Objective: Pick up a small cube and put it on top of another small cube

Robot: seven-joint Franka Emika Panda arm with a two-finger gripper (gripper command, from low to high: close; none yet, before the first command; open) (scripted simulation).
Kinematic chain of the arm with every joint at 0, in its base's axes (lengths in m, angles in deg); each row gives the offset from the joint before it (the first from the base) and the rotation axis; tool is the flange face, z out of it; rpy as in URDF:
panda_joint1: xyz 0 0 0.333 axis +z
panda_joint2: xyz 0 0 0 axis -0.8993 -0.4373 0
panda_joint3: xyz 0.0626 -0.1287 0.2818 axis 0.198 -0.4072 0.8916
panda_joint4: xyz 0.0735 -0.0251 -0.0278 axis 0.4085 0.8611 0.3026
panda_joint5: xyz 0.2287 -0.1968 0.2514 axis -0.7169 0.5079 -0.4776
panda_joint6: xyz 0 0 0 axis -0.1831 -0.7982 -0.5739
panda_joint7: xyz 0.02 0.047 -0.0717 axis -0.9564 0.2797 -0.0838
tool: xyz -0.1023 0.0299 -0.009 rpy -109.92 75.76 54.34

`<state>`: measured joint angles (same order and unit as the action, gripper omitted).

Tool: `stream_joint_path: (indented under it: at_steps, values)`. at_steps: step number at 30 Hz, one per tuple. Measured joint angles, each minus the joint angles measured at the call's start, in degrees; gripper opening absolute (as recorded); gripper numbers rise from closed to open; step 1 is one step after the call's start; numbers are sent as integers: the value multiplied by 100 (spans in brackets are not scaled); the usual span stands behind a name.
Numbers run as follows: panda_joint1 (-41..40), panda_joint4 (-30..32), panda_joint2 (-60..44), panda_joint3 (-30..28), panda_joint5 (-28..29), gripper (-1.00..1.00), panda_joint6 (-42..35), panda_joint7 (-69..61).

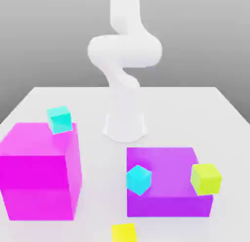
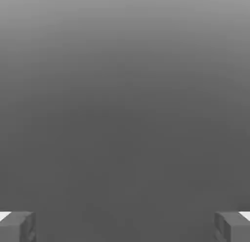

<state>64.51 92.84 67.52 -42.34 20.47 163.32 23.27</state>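
Observation:
Several small cubes show in the exterior view. A cyan cube rests tilted on the far top edge of a large magenta block. A second cyan cube sits tilted at the front left of a low purple block, and a yellow-green cube is tilted at that block's front right corner. A yellow cube lies on the table near the front edge. In the hand view my gripper is open, its fingertips wide apart with nothing between them, facing plain grey background.
The white arm's base stands at the middle of the white table, behind both large blocks, and the arm rises out of the top of the exterior view. The magenta block is taller than the purple one.

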Motion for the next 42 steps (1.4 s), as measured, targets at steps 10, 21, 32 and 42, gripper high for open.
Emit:
stream_joint_path:
  at_steps: [10,21,32,42]
  values:
    - [144,116,-2113,-143,-99,0,703,-353]
    - [200,242,-4397,-193,-193,0,1462,-725]
    - [137,153,-6677,-131,-200,-100,2626,-923]
    - [149,240,-6241,-150,-159,-100,2273,-893]
